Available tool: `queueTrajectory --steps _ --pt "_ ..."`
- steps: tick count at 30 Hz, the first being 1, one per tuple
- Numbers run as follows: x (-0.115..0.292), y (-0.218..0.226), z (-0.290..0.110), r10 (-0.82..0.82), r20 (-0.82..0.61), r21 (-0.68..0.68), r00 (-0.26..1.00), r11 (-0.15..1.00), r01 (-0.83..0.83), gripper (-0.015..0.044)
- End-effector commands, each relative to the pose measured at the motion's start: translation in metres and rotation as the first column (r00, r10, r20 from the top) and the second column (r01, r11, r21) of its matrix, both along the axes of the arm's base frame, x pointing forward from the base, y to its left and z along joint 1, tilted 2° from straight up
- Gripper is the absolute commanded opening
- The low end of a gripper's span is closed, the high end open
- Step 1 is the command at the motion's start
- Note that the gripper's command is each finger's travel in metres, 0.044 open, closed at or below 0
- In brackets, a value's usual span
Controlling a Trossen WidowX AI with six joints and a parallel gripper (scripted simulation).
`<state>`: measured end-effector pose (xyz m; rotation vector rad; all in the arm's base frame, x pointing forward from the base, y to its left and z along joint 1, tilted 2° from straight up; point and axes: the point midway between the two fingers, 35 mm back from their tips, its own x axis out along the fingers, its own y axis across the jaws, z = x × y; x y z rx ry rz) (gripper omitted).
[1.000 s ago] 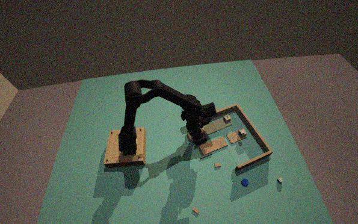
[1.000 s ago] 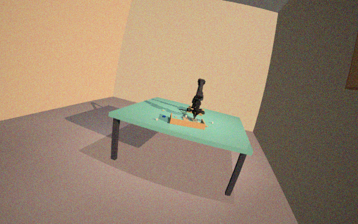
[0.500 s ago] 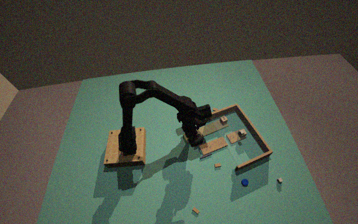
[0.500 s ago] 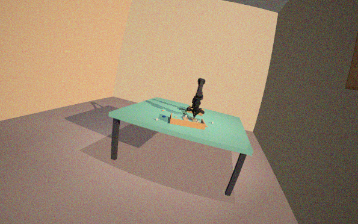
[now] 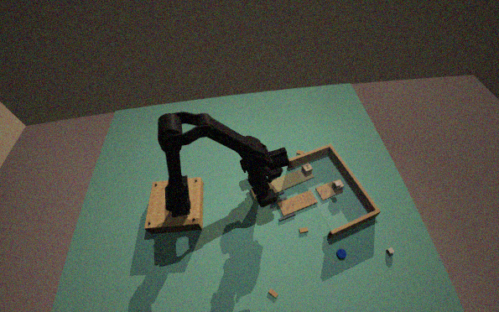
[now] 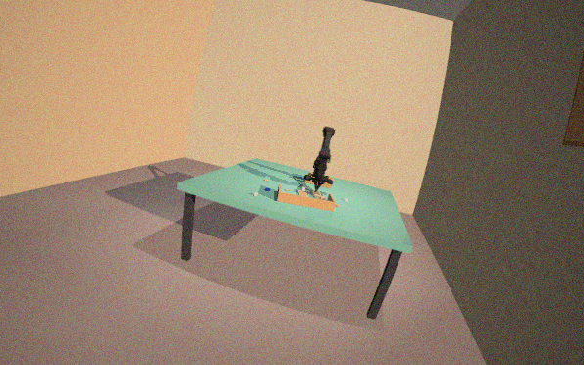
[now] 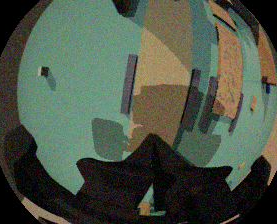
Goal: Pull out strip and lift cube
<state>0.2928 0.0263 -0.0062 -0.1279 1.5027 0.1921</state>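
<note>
From above, the gripper [image 5: 267, 197] sits low at the table [image 5: 224, 105], just left of frame centre-right, at the near end of the upper strip [image 5: 293, 179], the one in one piece; that strip runs up and to the right from the fingers into the three-sided fence [image 5: 351, 178], and the cube [image 5: 307, 169] rides on its far end, close under the fence's upper wall. The other strip lies just below it, broken into a long piece [image 5: 298, 203] and a short piece [image 5: 325, 191] with a second cube [image 5: 338, 184] on it, so a pull would have to go down and to the left, along the strip's long axis and away from the fence. The fingers are pressed together; I cannot see anything pinched, so I take it they are bearing down on the strip's end. The arm rises from its base [image 5: 153, 211], folds at a high elbow in the upper left and reaches down to the right, wrist pointing steeply at the table. From the side view everything is small: the arm stands over the fence [image 6: 306, 200] at mid-frame, and strips and cubes cannot be told apart. In the wrist view the closed fingers fill the bottom centre, and the strip [image 7: 163, 90] runs straight up the frame from them toward the fence at the top.
</note>
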Motion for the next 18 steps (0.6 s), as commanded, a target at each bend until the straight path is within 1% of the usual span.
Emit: queueTrajectory --steps 1,18 --pt "-0.014 -0.002 -0.006 0.004 -0.026 -0.005 1.000 1.000 -0.004 0.0000" --pt "-0.038 -0.006 -0.007 0.004 -0.028 -0.005 1.000 1.000 -0.004 0.0000"
